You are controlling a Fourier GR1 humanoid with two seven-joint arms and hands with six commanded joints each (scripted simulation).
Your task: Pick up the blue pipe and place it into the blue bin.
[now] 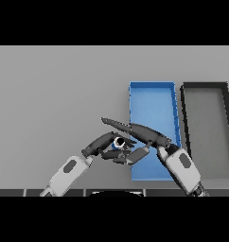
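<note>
Grey table [50, 104] bearing blue bin [152, 86], black bin [205, 86]

We have one view only, so nothing is shared between cameras. It looks from head height steeply down onto the table [50, 94], facing forward across it, with the far edge out of sight. Both arms enter from the lower edge, so we sit close to the near edge. The blue bin [152, 97] and the dark bin [206, 125] fill the right half; the dark bin nearly reaches the right border.
</note>
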